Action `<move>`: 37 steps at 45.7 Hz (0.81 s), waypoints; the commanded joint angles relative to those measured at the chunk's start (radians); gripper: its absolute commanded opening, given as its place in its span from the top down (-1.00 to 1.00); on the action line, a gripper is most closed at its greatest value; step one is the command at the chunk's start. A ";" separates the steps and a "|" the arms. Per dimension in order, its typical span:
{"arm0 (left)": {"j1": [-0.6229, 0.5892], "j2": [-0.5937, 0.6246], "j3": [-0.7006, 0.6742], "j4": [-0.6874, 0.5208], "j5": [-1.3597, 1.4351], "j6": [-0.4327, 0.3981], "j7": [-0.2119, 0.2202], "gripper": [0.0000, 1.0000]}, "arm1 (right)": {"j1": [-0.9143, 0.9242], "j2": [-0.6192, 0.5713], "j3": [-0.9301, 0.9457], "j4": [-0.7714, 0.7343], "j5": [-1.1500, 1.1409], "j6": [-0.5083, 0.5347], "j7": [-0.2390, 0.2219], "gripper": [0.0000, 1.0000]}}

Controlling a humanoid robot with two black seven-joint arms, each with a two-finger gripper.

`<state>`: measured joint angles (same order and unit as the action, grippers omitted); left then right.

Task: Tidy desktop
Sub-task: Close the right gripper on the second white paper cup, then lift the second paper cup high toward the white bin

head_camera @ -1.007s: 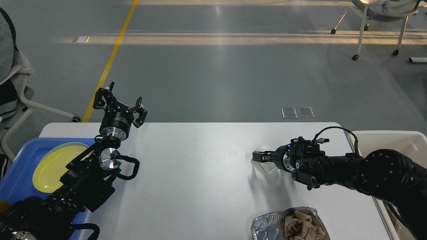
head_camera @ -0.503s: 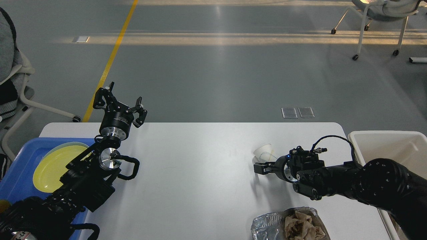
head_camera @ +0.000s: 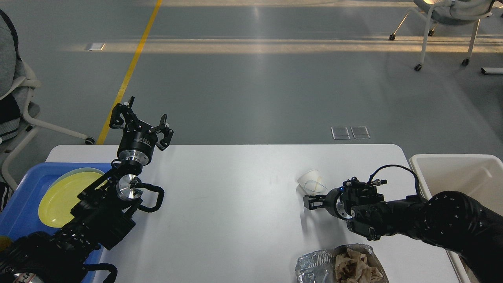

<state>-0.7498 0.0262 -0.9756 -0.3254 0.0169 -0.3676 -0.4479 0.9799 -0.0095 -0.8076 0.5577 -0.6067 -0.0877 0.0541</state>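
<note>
The white desktop [head_camera: 235,212] fills the lower part of the head view. A small white paper cup [head_camera: 311,181] lies on its side on it, right of the middle. My right gripper [head_camera: 309,203] is low over the table right at the cup's rim and closing on it; its dark fingers cannot be told apart. My left gripper [head_camera: 141,122] is open and empty, raised over the table's far left edge.
A blue tray [head_camera: 19,212] with a yellow plate [head_camera: 63,196] sits at the left edge. A foil container [head_camera: 314,262] with crumpled brown paper [head_camera: 353,268] is at the front right. A cream bin [head_camera: 452,160] stands beyond the right edge. Chairs stand on the floor.
My right gripper has come down, close to the cup, which now lies in plain sight on the table. The left arm has not moved.
</note>
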 commanded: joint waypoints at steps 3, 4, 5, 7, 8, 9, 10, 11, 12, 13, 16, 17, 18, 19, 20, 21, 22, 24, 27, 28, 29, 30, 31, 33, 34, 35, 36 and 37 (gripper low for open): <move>0.000 0.000 0.000 0.000 0.000 0.001 0.000 -1.00 | 0.008 -0.004 0.011 0.002 0.001 0.003 0.001 -0.14; 0.000 0.000 0.000 0.000 0.000 0.001 0.000 -1.00 | 0.008 -0.004 0.011 0.004 0.001 0.003 0.000 -0.14; 0.000 0.000 0.000 0.000 0.000 -0.001 0.000 -1.00 | 0.008 -0.004 0.011 0.004 0.001 0.003 0.001 -0.14; 0.000 0.000 0.000 0.000 0.000 0.001 0.000 -1.00 | 0.010 -0.004 0.013 0.004 0.001 0.003 0.001 -0.14; 0.000 0.000 0.000 0.000 0.000 0.001 0.000 -1.00 | 0.010 -0.004 0.013 0.004 0.001 0.005 0.001 -0.14; 0.001 0.000 0.000 0.000 0.000 0.001 0.000 -1.00 | 0.010 -0.004 0.013 0.004 0.001 0.003 0.001 -0.14; 0.001 0.000 0.000 0.000 0.000 -0.001 0.000 -1.00 | 0.010 -0.004 0.013 0.004 0.001 0.005 0.001 -0.13; 0.000 0.000 0.000 0.000 0.000 -0.001 0.000 -1.00 | 0.010 -0.004 0.015 0.004 0.001 0.005 0.001 -0.13; 0.000 0.000 0.000 0.000 0.000 0.001 0.000 -1.00 | 0.010 -0.004 0.015 0.004 0.001 0.005 0.001 -0.12; 0.000 0.000 0.000 0.000 0.000 -0.001 0.000 -1.00 | 0.011 -0.003 0.015 0.004 0.001 0.005 0.001 -0.12; 0.000 0.000 0.000 0.000 0.000 -0.001 0.000 -1.00 | 0.017 -0.003 0.016 0.013 0.001 0.005 0.001 -0.12; 0.000 0.000 0.000 0.000 0.000 -0.001 0.000 -1.00 | 0.020 -0.003 0.018 0.021 0.001 0.005 0.001 -0.12; 0.001 0.000 0.000 0.000 0.000 -0.001 0.000 -1.00 | 0.023 -0.004 0.019 0.028 0.001 0.005 0.001 -0.12; 0.001 0.000 0.000 0.000 0.000 -0.001 0.000 -1.00 | 0.029 -0.006 0.019 0.040 0.001 0.005 0.001 -0.12; 0.001 0.000 0.000 0.000 0.000 0.001 0.000 -1.00 | 0.037 -0.007 0.018 0.051 0.001 0.005 0.001 -0.12; 0.000 0.000 0.000 0.000 0.000 0.001 0.000 -1.00 | 0.048 -0.009 0.016 0.065 0.002 0.005 0.001 -0.12; 0.000 0.000 0.000 -0.001 0.000 -0.001 0.000 -1.00 | 0.065 -0.015 0.016 0.080 0.002 0.006 0.001 -0.12; 0.001 0.000 0.000 0.000 0.000 0.001 0.000 -1.00 | 0.107 -0.044 0.019 0.112 0.004 0.008 0.003 -0.12; 0.000 0.000 0.000 0.000 0.000 0.001 0.000 -1.00 | 0.178 -0.101 0.021 0.175 0.007 0.013 0.003 -0.12; 0.000 0.000 0.000 0.000 0.000 0.001 0.000 -1.00 | 0.203 -0.118 0.021 0.198 0.007 0.016 0.003 -0.13; 0.000 0.000 0.000 0.000 0.000 0.001 0.000 -1.00 | 0.227 -0.134 0.021 0.220 0.007 0.019 0.004 -0.13; 0.000 0.000 0.000 0.000 0.000 -0.001 0.000 -1.00 | 0.252 -0.151 0.021 0.244 0.008 0.026 0.004 -0.13; 0.000 0.000 0.000 0.000 0.000 0.001 0.000 -1.00 | 0.276 -0.168 0.021 0.266 0.008 0.037 0.004 -0.13; 0.000 0.000 0.000 0.000 0.000 0.001 0.000 -1.00 | 0.331 -0.205 0.021 0.306 0.010 0.069 0.006 -0.13; 0.001 0.000 0.000 0.000 0.000 0.001 0.000 -1.00 | 0.359 -0.223 0.024 0.326 0.010 0.088 0.007 -0.13; 0.000 0.000 0.000 0.000 0.000 0.001 0.000 -1.00 | 0.412 -0.257 0.027 0.362 0.011 0.130 0.007 -0.13; 0.001 0.000 0.000 0.000 0.000 -0.001 0.000 -1.00 | 0.439 -0.273 0.028 0.381 0.012 0.152 0.007 -0.12; 0.000 0.000 0.000 0.000 0.000 0.001 0.000 -1.00 | 0.469 -0.289 0.030 0.399 0.013 0.175 0.007 -0.12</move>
<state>-0.7497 0.0261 -0.9756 -0.3253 0.0169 -0.3669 -0.4479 1.3043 -0.2095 -0.7856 0.8559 -0.5972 -0.0174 0.0598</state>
